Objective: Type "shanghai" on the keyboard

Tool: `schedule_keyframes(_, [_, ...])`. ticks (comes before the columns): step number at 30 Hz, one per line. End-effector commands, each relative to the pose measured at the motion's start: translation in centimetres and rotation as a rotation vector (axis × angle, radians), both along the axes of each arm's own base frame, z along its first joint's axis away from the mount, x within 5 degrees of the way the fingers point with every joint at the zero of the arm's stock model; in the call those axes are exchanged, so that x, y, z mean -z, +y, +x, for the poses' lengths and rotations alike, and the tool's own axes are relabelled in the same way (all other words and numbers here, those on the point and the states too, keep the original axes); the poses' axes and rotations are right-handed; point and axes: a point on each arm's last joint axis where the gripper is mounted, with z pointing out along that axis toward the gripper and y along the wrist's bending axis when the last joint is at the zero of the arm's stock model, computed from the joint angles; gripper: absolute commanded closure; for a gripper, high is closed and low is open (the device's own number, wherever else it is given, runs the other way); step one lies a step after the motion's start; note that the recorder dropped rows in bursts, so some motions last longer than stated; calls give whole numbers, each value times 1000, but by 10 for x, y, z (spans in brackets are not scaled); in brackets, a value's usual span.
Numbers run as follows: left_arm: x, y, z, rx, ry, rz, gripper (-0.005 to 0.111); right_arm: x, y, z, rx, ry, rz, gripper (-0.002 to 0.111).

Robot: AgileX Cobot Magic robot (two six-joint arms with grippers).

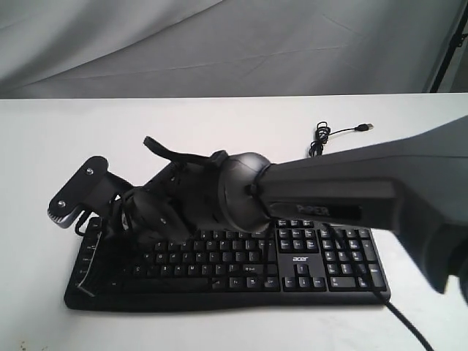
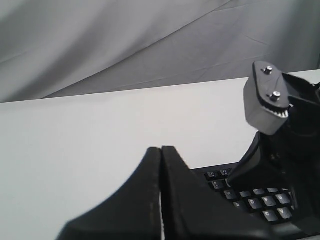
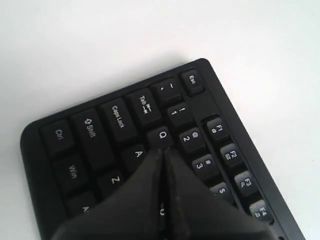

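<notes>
The black keyboard [image 1: 322, 265] lies on the white table, with its acer logo [image 1: 301, 259] beside the number pad. My right arm [image 1: 329, 191] reaches across it from the right to its left end. In the right wrist view my right gripper [image 3: 162, 151] is shut and empty. Its tips point down at the near edge of the Q key [image 3: 161, 135], between the A key [image 3: 137, 155] and the 2 key [image 3: 186, 136]; I cannot tell if they touch. My left gripper [image 2: 161, 150] is shut and empty, held above the table off the keyboard's [image 2: 260, 202] left end.
The keyboard's thin black USB cable [image 1: 319, 139] lies coiled on the table behind it, plug [image 1: 363, 127] loose. A grey cloth backdrop [image 1: 219, 44] hangs behind the white table [image 1: 58, 131]. The right arm's grey bracket [image 2: 267, 100] stands well off to the right of my left gripper.
</notes>
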Motion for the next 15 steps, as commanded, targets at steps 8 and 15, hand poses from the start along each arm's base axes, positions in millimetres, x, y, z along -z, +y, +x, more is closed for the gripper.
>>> schedule_keyframes(8, [1,0,0,4,-4,-3,107,5,-64,-6,158,64,44,108])
schedule_keyframes(15, [1,0,0,4,-4,-3,107,11,-69,-4,178,54,67,108])
